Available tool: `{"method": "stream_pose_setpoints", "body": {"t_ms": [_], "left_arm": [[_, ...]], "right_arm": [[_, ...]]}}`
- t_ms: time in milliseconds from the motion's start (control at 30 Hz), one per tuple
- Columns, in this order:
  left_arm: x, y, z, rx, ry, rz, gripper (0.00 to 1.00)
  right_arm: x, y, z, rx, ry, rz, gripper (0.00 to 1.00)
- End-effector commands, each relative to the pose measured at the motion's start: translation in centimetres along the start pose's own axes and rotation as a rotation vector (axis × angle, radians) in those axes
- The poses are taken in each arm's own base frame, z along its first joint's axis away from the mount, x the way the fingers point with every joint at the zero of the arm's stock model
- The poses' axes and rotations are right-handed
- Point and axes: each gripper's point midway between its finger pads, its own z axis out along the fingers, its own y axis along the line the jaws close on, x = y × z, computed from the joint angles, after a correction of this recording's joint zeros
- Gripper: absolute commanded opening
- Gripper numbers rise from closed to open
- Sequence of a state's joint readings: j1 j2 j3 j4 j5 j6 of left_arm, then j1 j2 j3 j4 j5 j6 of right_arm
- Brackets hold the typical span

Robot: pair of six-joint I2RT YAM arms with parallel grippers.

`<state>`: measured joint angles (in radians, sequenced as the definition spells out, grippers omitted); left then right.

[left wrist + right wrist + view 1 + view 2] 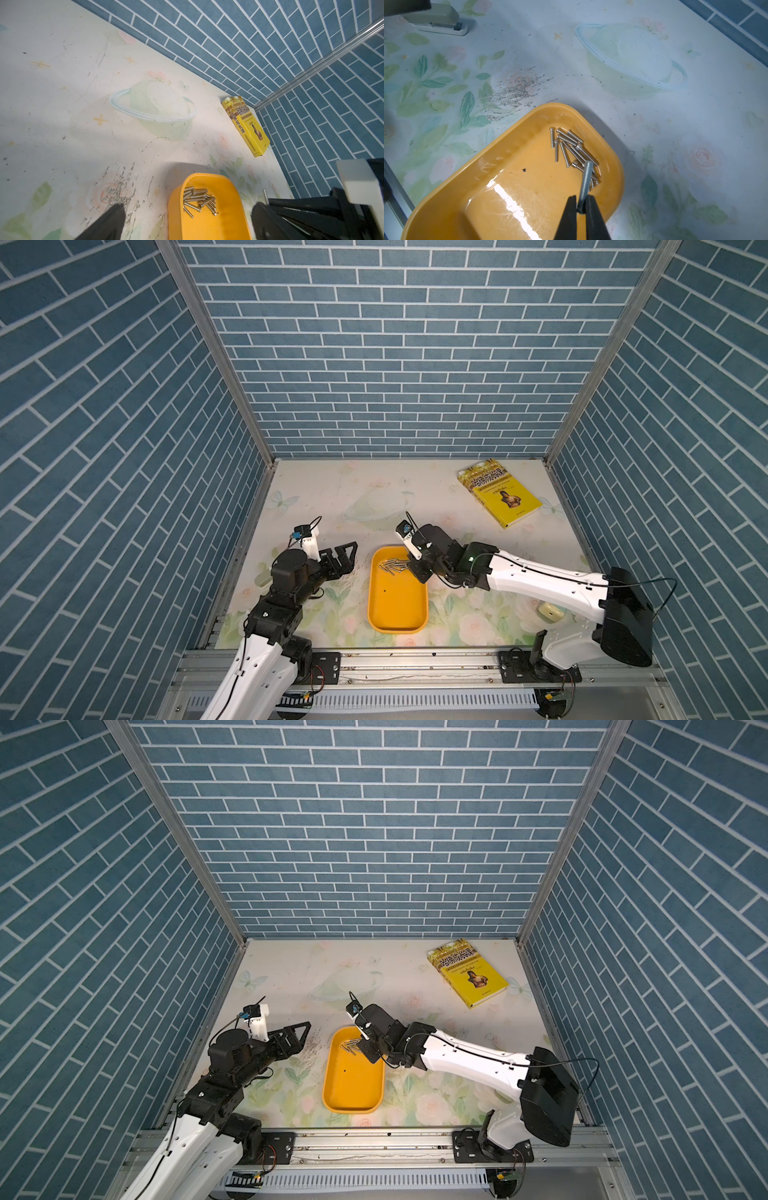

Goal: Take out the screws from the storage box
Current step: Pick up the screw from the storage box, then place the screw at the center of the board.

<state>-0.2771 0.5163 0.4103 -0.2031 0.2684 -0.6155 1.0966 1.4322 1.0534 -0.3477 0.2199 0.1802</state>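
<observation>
One screw [586, 178] is clamped in the right gripper [581, 200]; the left gripper [353, 557] is spread apart. Beneath both, a scuffed floral tabletop [332, 497] is enclosed by blue-brick walls [415, 364].

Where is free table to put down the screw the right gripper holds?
Widest bare table: behind the storage box, up to the yellow book. A narrow strip: between box and left gripper. The right arm overhangs the box's other side.

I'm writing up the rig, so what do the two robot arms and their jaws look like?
The left arm and right arm have white shells, black joints and thin black cables. Each ends in black triangular jaws beside a white camera mount.
</observation>
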Motion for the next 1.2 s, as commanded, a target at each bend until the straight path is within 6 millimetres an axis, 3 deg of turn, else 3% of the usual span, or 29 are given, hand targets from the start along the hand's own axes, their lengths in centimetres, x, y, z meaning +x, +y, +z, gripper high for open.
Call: {"method": "stream_pose_setpoints", "body": {"t_ms": [0,200,300,433,667,833,1167], "left_arm": [[0.6,-1.0,0.1,0.044,0.031,0.024,1.0],[2.4,-3.2,0.5,0.053,0.105,0.043,1.0],[3.4,-5.2,0.4,0.05,0.128,0.073,1.0],[5.8,-7.9,0.8,0.06,0.189,0.115,0.98],[10.4,-11.5,2.0,-0.051,0.288,0.294,0.98],[11.8,-12.2,2.8,-0.116,0.333,0.381,0.95],[13.3,-12.3,3.8,-0.155,0.387,0.469,0.93]], "right_arm": [[0.7,-2.9,-1.2,0.121,-0.047,0.088,0.0],[4.8,-6.5,-2.7,0.262,-0.093,0.216,0.0],[7.1,-7.8,-3.1,0.317,-0.112,0.279,0.0],[10.0,-8.8,-3.0,0.341,-0.115,0.344,0.0],[12.8,-10.5,-2.8,0.393,-0.11,0.425,0.0],[14.7,-11.2,-1.6,0.398,-0.078,0.474,0.0],[16.1,-11.6,1.7,0.326,-0.011,0.548,0.0]]}}
